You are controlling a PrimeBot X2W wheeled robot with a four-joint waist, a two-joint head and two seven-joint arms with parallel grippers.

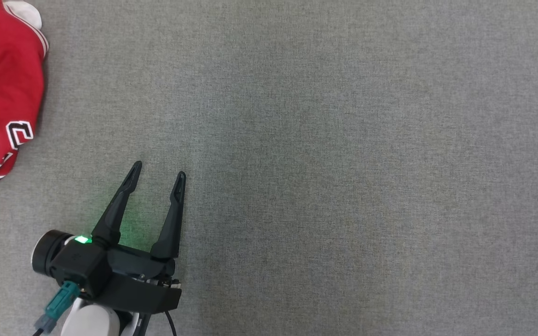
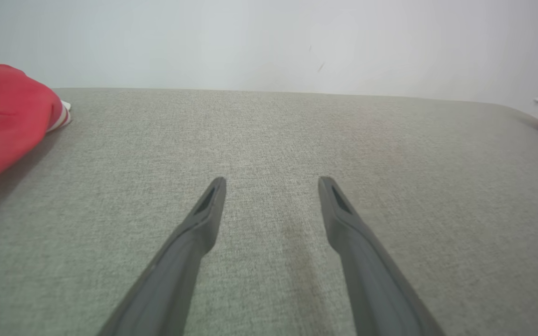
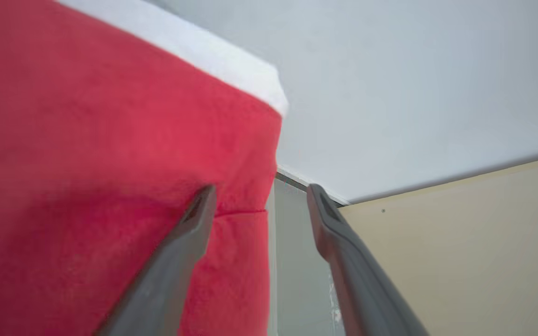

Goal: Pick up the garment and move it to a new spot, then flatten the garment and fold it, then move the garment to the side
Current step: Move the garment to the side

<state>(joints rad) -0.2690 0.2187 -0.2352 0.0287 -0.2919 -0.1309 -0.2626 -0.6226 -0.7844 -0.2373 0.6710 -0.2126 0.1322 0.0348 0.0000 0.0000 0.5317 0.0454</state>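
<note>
The left gripper (image 1: 159, 171) sits at the lower left of the head view, its two long dark fingers (image 1: 116, 210) spread well apart and pointing up and slightly to the right. A green light (image 1: 81, 240) glows on the black wrist housing (image 1: 80, 266), above the pale forearm (image 1: 89, 322). In the right wrist view, the right gripper (image 3: 262, 190) likewise has its two fingers parted in a wide V, rising from the bottom edge with both tips at about the same height.
</note>
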